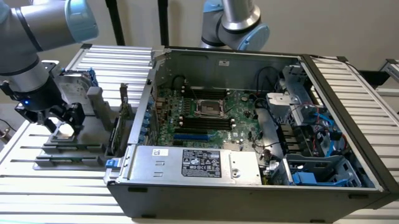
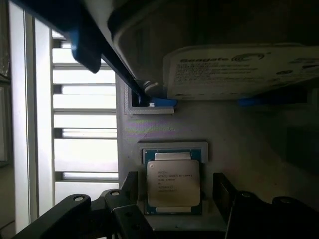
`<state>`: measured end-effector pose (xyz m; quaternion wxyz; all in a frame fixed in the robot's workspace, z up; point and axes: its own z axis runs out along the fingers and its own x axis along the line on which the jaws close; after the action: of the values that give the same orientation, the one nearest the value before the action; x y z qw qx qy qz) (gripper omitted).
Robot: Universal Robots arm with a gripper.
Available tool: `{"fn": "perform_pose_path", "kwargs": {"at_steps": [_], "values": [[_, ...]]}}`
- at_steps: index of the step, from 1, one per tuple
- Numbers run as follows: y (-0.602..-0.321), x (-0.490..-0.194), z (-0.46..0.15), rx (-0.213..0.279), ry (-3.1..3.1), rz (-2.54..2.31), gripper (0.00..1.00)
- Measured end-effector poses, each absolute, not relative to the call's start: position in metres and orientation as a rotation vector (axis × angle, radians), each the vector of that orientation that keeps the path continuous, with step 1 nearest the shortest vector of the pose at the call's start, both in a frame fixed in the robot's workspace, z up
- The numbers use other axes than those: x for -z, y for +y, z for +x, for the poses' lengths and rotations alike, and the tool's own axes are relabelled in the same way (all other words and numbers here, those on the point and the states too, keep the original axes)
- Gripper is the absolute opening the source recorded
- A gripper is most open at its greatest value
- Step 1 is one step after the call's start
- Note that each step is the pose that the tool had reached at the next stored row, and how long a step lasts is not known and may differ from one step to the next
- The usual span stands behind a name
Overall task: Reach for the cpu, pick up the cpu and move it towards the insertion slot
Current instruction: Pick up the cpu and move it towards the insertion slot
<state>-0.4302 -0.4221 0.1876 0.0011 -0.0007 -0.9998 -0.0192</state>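
Observation:
The cpu is a flat square chip with a silver top, lying in a recess of a grey holder. In the exterior view it is the pale square at the left, under the arm. My gripper hangs right over it, open, with one black finger on each side of the chip and not touching it. In the wrist view my gripper straddles the chip. The insertion slot is the silver-framed square socket on the green motherboard inside the open computer case, well off to the exterior view's right.
An upright silver hard drive with blue brackets stands just beyond the chip on the grey holder. The case wall rises between holder and motherboard. A power supply fills the case's front. Another arm hangs behind the case.

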Motion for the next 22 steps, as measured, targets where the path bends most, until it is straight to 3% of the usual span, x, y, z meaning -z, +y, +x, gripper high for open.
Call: {"fn": "perform_pose_path", "kwargs": {"at_steps": [18,21,22], "values": [[-0.4209,-0.1858,-0.4303,0.060,-3.139,0.009,0.71],[-0.4209,-0.1856,-0.4303,0.060,-3.139,0.010,0.69],[-0.4209,-0.1856,-0.4303,0.060,-3.139,0.010,0.62]]}}
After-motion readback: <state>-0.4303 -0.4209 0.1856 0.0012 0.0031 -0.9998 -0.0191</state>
